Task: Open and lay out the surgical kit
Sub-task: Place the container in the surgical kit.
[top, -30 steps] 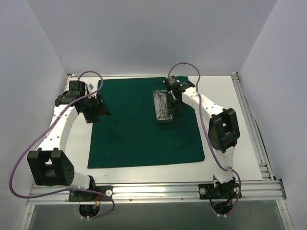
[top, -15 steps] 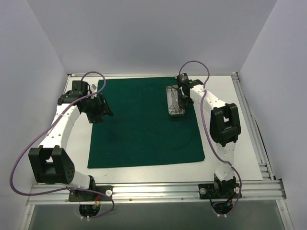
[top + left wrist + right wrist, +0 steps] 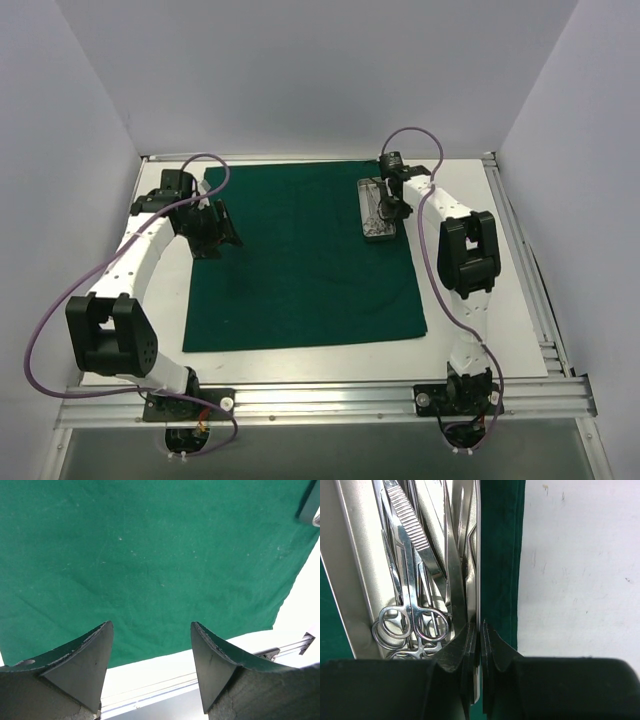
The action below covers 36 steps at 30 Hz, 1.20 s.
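The dark green cloth [image 3: 300, 260] of the surgical kit lies spread flat as a large square on the white table. On its far right corner sits the small silver tray [image 3: 377, 211], holding ring-handled forceps [image 3: 410, 622] and tweezers [image 3: 407, 517]. My right gripper [image 3: 392, 205] is shut on the tray's right rim [image 3: 478, 555], with the cloth's right edge [image 3: 502, 565] just beside it. My left gripper [image 3: 212, 232] hovers open over the cloth's left edge [image 3: 150, 555], nothing between its fingers [image 3: 85, 660].
White table [image 3: 470, 200] shows as a strip right of the cloth. An aluminium rail [image 3: 320, 400] runs along the near edge, and another rail [image 3: 525, 260] along the right side. White walls close in the left, back and right.
My right gripper has dragged the tray further toward the cloth's far right corner. My left arm has shifted slightly right and nearer over the cloth's left edge.
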{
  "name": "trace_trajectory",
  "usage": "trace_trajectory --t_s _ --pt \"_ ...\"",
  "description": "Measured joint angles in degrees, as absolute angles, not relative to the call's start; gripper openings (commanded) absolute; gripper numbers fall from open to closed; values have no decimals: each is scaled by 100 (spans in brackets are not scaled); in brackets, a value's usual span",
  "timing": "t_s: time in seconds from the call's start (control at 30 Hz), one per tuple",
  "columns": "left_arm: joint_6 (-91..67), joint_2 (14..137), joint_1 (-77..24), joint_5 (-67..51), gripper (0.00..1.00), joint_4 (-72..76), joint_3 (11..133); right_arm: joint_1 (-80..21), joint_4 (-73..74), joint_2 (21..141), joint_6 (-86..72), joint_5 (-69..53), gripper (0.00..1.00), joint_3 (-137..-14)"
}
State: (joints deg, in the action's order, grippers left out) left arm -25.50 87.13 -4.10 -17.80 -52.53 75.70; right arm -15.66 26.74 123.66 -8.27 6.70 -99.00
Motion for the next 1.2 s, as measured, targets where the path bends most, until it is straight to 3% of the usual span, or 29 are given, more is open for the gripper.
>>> trace_trajectory --t_s 0.3,0.5,0.8,1.0,1.2 --pt "-2613 8895 -434 -1507 70 -5282 7850 -2171 2766 12440 -1669 600 0 -10683" --pt "-2724 9317 -370 -873 68 -5325 8350 -3162 2659 13207 -2432 445 0 -11749" --pt "-2805 9644 -202 -187 67 -5358 8698 -3994 2644 14156 -3625 263 0 -12337" --pt "-2606 9970 -126 -250 62 -5271 8737 -4154 2709 14693 -3924 281 0 -13388" --pt "-2414 10403 -115 -766 62 -4882 8812 -4375 2657 14715 -4160 242 0 -13609"
